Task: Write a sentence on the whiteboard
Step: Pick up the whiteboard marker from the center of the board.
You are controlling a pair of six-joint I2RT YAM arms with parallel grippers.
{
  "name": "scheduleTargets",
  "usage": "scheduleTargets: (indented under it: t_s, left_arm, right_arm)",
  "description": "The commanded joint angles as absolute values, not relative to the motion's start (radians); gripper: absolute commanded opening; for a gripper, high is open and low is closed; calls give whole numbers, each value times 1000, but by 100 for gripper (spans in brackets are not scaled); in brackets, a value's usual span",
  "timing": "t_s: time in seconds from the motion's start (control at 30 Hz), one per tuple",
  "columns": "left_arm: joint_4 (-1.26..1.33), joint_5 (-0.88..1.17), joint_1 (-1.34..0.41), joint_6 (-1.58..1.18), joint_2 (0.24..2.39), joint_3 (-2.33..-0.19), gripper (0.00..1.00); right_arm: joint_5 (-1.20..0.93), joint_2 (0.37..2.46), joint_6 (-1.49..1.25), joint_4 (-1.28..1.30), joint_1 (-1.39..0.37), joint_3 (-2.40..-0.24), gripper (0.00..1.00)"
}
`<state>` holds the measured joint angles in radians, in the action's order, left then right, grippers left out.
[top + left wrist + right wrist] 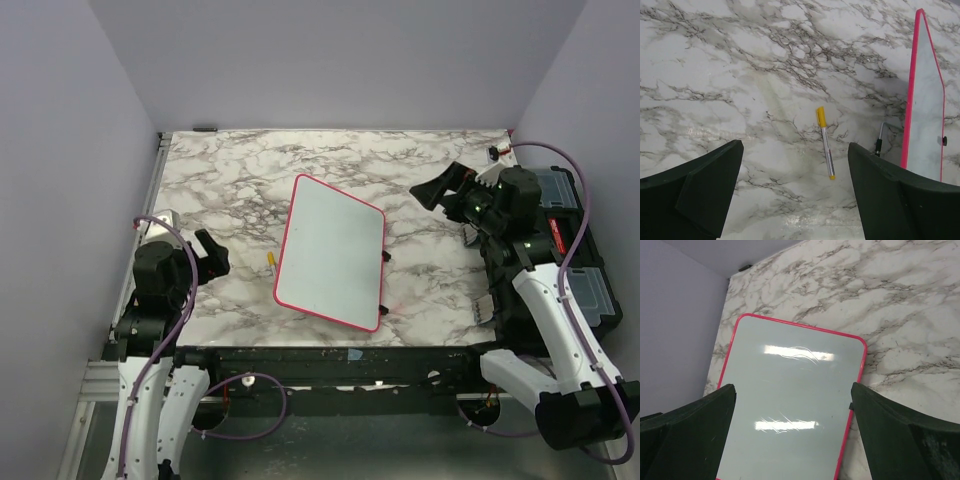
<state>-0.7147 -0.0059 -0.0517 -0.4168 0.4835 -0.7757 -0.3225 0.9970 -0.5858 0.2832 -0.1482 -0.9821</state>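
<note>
The whiteboard (330, 250) is propped up at a slant mid-table, white with a pinkish-red frame and small black clips (385, 256) on its right edge. No sentence shows on it; the right wrist view gives only two glare strips with faint scratches on the whiteboard (790, 440). A yellow-capped marker (271, 263) lies just left of the board, seen as the marker (825, 142) ahead of my left gripper (795, 146), which is open and empty. The left gripper (215, 255) hovers left of the marker. My right gripper (440, 190) is open, raised right of the board; the right gripper (793, 387) frames the board's surface.
A black tool case (570, 250) sits at the table's right edge beside the right arm. Grey walls close in the table on the left, back and right. A small red-and-white item (497, 152) rests at the back right corner. The whiteboard's edge (912, 100) stands right of the marker.
</note>
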Motion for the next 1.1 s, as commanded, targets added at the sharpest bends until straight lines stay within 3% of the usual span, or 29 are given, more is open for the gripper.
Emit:
scheduleTargets:
  t_s: [0.0,0.37,1.07]
  left_arm:
    - [-755,-7,-59,-464,540,-791,85]
    - [-766,-193,-318,-659,682,-729,74]
    - [-408,-85,-330,-625,1091,-689,62]
  right_arm:
    - [-205,1010,-530,454,-170,-1039,100]
    - [-202,996,-533,536,-173,-1031,100]
    - [-218,990,-517,577,-178,-1014,100]
